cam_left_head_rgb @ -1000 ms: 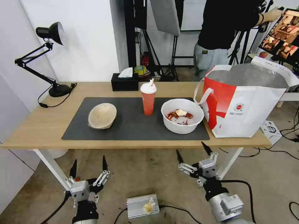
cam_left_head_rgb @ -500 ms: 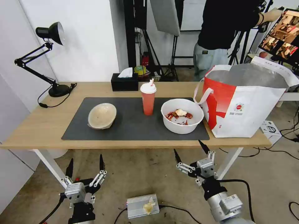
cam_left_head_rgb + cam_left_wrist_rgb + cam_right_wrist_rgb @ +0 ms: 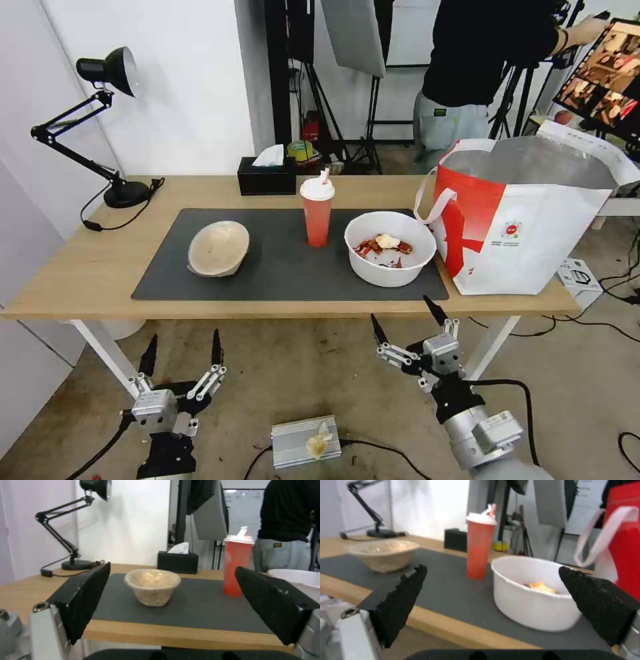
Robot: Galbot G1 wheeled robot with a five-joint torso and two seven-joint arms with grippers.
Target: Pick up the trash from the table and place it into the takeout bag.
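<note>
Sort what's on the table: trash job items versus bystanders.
Job: white bowl, red cup, beige bowl, takeout bag, table.
Bystanders: black tissue box, desk lamp.

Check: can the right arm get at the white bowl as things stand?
Probably yes. The right end effector hangs open in front of the table edge, facing the white bowl, with nothing between them; it must move forward first.

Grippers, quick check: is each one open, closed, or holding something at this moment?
Left gripper: open, empty, in front of the table's front edge.
Right gripper: open, empty, just in front of the edge near the white bowl.
</note>
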